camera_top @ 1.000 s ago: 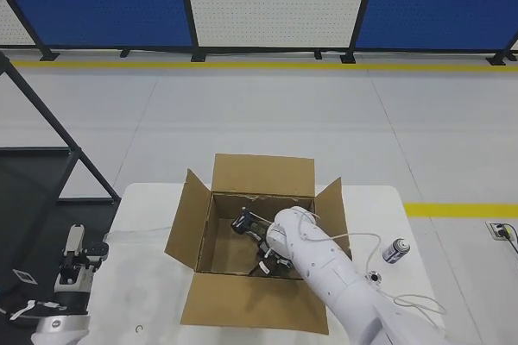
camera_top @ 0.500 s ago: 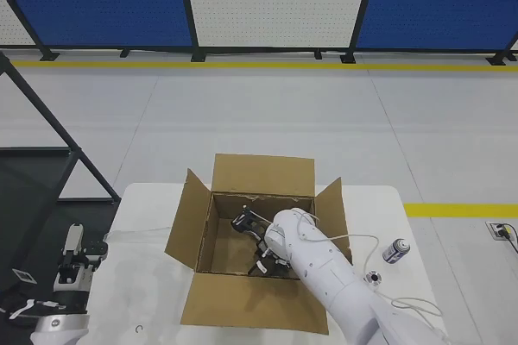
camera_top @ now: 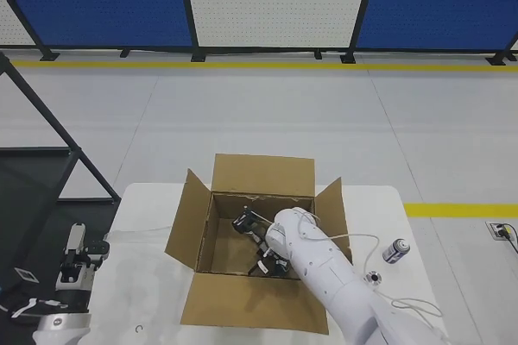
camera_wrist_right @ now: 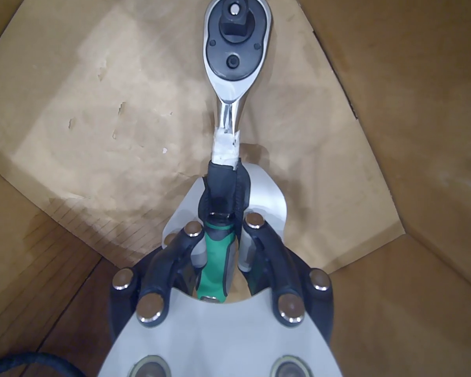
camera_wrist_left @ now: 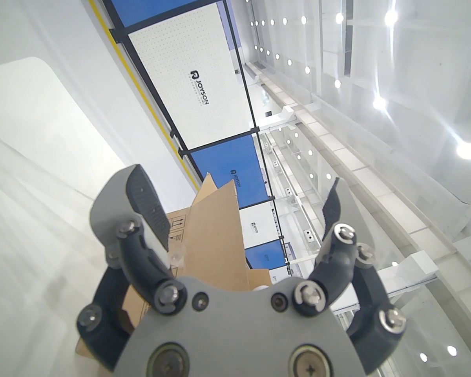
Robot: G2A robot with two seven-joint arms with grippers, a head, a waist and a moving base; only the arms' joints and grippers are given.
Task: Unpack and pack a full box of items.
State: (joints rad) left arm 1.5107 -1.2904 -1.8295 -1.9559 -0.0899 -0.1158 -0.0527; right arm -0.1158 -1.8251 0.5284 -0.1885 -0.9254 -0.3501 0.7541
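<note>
Right now I'm gripping the ratchet wrench (camera_wrist_right: 235, 41) in my right claw (camera_wrist_right: 223, 213) inside the box (camera_top: 263, 177), favouring a straight-up lift clearing the walls, my left claw (camera_wrist_left: 239, 190) hanging open at its eight o'clock.

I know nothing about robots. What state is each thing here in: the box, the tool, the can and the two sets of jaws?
Box: open, flaps spread outward.
Wrench: held by its handle, inside the box.
Right gripper: jaws shut on the wrench.
Left gripper: jaws open, holding nothing.
Can: outside the box, on the table.
</note>
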